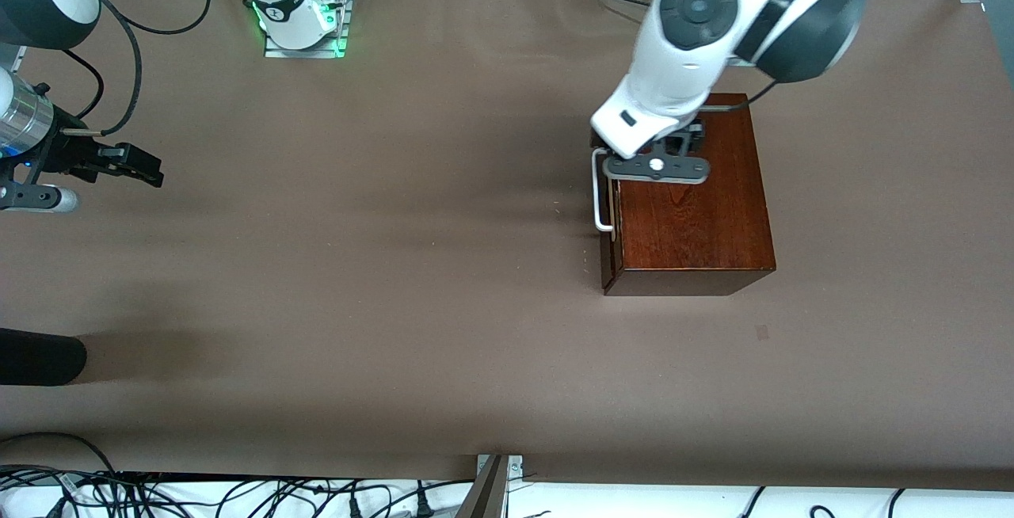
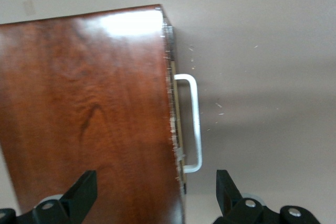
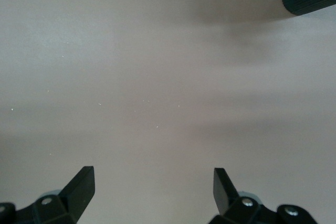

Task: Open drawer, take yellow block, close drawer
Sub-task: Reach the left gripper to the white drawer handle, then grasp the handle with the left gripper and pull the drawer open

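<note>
None of the three steps is done yet, as far as the frames show: the drawer (image 1: 608,209), with its dark reddish-brown front and white U-shaped handle (image 1: 600,190), sits shut, flush in the glossy dark-brown wooden box (image 1: 693,209) toward the left arm's end of the brown surface (image 1: 356,288). The small yellow block is nowhere visible, so presumably it lies inside. The left tool (image 1: 656,168) hovers over the box top at the edge above the handle, its fingers (image 2: 81,192) spread wide and holding nothing; the left wrist view shows the handle (image 2: 193,124) between them but lower down, not yet touched. The right tool (image 1: 131,163) waits over bare surface at the right arm's end, fingers (image 3: 79,187) likewise wide apart and empty. Opening, fetching the block and closing all remain, and the opening looks about to begin.
</note>
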Robot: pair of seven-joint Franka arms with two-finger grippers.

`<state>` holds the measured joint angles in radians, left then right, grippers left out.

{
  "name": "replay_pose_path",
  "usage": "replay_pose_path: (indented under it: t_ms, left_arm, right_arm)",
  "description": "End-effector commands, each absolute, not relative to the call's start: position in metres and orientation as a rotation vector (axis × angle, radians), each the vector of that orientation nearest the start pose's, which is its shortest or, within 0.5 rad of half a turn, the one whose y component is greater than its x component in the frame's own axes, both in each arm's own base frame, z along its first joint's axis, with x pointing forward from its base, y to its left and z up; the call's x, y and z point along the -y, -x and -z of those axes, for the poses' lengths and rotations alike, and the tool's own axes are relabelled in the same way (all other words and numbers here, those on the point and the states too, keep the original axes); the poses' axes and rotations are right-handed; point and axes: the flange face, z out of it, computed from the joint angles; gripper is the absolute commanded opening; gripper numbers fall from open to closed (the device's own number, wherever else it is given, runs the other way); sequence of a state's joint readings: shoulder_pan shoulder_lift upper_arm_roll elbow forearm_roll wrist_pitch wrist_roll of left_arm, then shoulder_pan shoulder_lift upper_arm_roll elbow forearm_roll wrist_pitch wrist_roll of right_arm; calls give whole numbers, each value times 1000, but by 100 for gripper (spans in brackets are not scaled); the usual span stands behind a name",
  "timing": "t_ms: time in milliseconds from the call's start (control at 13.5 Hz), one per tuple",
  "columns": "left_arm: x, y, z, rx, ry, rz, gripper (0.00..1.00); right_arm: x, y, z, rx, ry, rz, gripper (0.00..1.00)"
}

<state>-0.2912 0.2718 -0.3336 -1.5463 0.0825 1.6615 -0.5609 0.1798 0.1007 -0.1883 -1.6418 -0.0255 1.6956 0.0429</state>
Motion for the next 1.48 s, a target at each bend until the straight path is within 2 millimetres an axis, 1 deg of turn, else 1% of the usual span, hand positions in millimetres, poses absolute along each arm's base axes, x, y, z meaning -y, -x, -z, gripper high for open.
replay_pose_path:
  t_ms: [0, 74, 148, 295, 443, 517, 738, 812, 960, 1181, 1402]
  left_arm:
    - [381, -515, -467, -117, 3011, -150, 100]
    - [404, -502, -451, -119, 2976, -128, 100]
    - [419, -497, -437, -93, 2952, -93, 100]
    - [452, -481, -402, -99, 2929, -82, 100]
    - [470, -474, -372, -76, 2920, -68, 100]
    - [473, -473, -361, -83, 2907, -80, 100]
    - [471, -477, -332, -118, 2848, -64, 100]
    - [465, -483, -327, -102, 2838, -67, 100]
    - [460, -488, -321, -104, 2825, -69, 100]
    - [445, -501, -303, -99, 2783, -67, 100]
    - [443, -503, -296, -95, 2779, -79, 100]
  right_arm:
    - [4, -592, -547, -91, 3171, -57, 100]
    - [3, -592, -546, -72, 3171, -60, 100]
    - [4, -592, -547, -72, 3173, -57, 100]
    - [4, -592, -549, -79, 3172, -50, 100]
    - [4, -592, -550, -93, 3174, -47, 100]
    - [3, -593, -556, -89, 3172, -28, 100]
    - [2, -594, -558, -79, 3172, -21, 100]
    - [3, -594, -558, -71, 3173, -21, 100]
    - [2, -594, -558, -69, 3171, -21, 100]
    - [2, -594, -559, -70, 3170, -19, 100]
    - [4, -594, -559, -72, 3170, -19, 100]
